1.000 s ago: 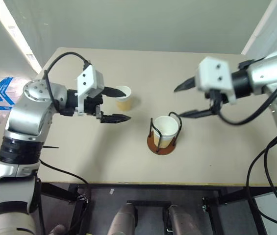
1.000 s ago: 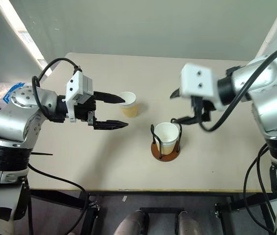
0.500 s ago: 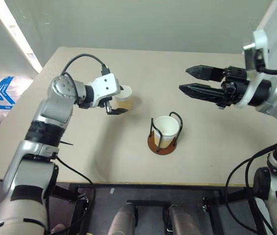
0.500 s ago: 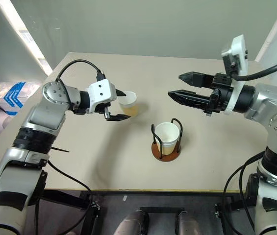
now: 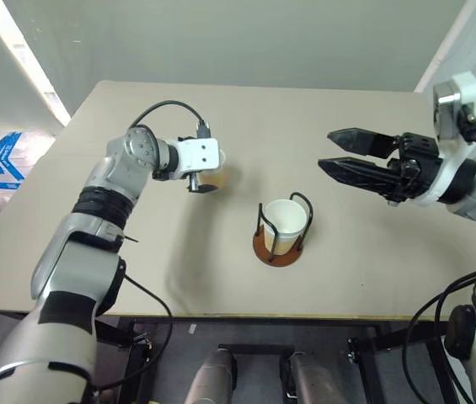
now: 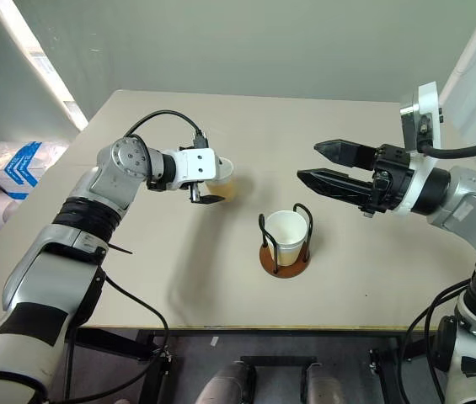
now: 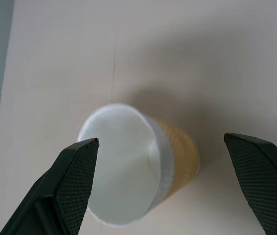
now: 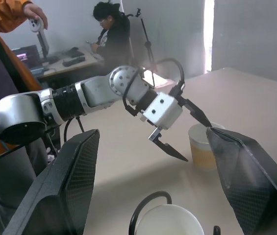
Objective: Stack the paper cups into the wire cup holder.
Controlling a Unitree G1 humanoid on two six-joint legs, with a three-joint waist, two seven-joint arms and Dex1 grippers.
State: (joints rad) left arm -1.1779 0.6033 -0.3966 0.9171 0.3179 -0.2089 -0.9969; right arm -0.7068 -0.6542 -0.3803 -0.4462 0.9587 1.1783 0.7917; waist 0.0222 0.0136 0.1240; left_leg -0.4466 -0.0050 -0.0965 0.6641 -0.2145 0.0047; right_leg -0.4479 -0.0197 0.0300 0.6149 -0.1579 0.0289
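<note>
One loose paper cup [image 5: 213, 174] stands upright on the table [image 5: 170, 252], mouth up, its long axis vertical, at about ten o'clock from the wire cup holder [image 5: 282, 234] and near it but apart. The holder sits close to the table's middle, and a second cup [image 5: 285, 221] is already seated upright between its black wire loops. Whether more than one cup is nested there I cannot tell.

The left gripper [image 7: 165, 161] is at the loose cup, with its fingers spread wide: the left wrist view shows one finger on each side of the cup, the rim and tan wall lying between them, neither pad clearly touching the paper. It approaches slanting down from about nine o'clock of the cup, so the cup lies straight ahead along the fingers. It is empty for now.

The right gripper [image 5: 357, 156] hangs above the table at about two o'clock from the holder, well apart from both cups, fingers parted and holding nothing, pointing toward the table's middle.

The left arm is plainly the nearer one, so the pick looks to be its job. The coming move likely turns on closing across the cup's wall below the rim without tipping it, then carrying it toward four o'clock and lowering it into the seated cup.
</note>
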